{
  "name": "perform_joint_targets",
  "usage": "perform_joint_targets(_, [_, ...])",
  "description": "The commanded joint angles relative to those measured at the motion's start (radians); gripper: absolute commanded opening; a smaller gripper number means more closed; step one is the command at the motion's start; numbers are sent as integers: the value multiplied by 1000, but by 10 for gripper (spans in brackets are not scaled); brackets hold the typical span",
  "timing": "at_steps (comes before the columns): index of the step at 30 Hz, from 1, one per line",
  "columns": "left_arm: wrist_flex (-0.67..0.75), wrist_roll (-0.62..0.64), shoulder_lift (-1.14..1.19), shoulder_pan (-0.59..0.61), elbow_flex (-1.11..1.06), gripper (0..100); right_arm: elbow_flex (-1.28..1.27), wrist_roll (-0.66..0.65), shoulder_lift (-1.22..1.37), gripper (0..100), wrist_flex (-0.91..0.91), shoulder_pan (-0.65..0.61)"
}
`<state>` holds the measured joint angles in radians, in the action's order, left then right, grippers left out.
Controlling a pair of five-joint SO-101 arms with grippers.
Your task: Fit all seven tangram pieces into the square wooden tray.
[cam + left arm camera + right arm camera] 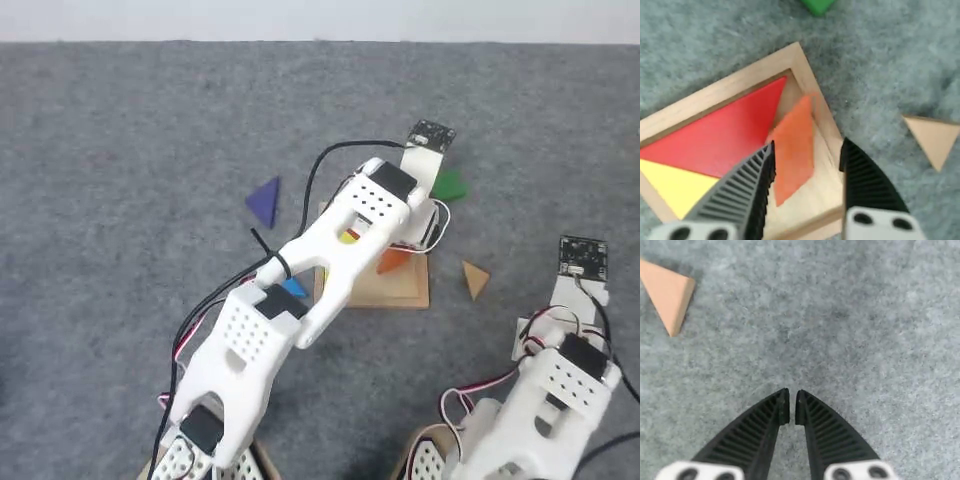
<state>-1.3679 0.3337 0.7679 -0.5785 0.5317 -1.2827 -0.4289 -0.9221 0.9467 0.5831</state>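
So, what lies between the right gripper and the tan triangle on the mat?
Nothing: in the right wrist view the stretch from the right gripper, fingers shut, to the tan triangle is bare grey mat.

Grey felt-like table covering (110,150), pale wall strip (300,18) behind.
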Motion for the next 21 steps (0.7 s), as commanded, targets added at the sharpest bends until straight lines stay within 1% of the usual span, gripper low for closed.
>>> perform_joint_targets(1, [-12, 11, -20, 66, 97, 210, 11, 9, -24, 41, -13, 10])
perform_joint_targets(3, [-55, 8, -20, 101, 150, 210, 11, 8, -24, 41, -13, 10])
perform_joint_targets(5, [-129, 6, -20, 158, 246, 210, 8, 8, -24, 41, -16, 10])
perform_joint_targets(8, [-258, -5, -20, 276, 446, 209, -21, 6, -24, 41, -42, -8])
perform_joint_targets(11, [-397, -71, -20, 400, 671, 209, -38, 5, -24, 41, -51, -61])
perform_joint_targets(13, [-394, -100, -35, 511, 750, 193, -34, 9, -24, 41, -50, -113])
perform_joint_targets(15, [-394, -120, -84, 614, 757, 161, -5, 11, -16, 41, -35, -180])
perform_joint_targets(17, [-394, -167, -143, 690, 716, 148, 51, 25, -15, 41, 16, -274])
perform_joint_targets(19, [-394, -206, -213, 752, 634, 148, 123, 87, -13, 41, 82, -387])
perform_joint_targets(21, [-394, -241, -295, 792, 509, 148, 189, 143, -13, 41, 127, -524])
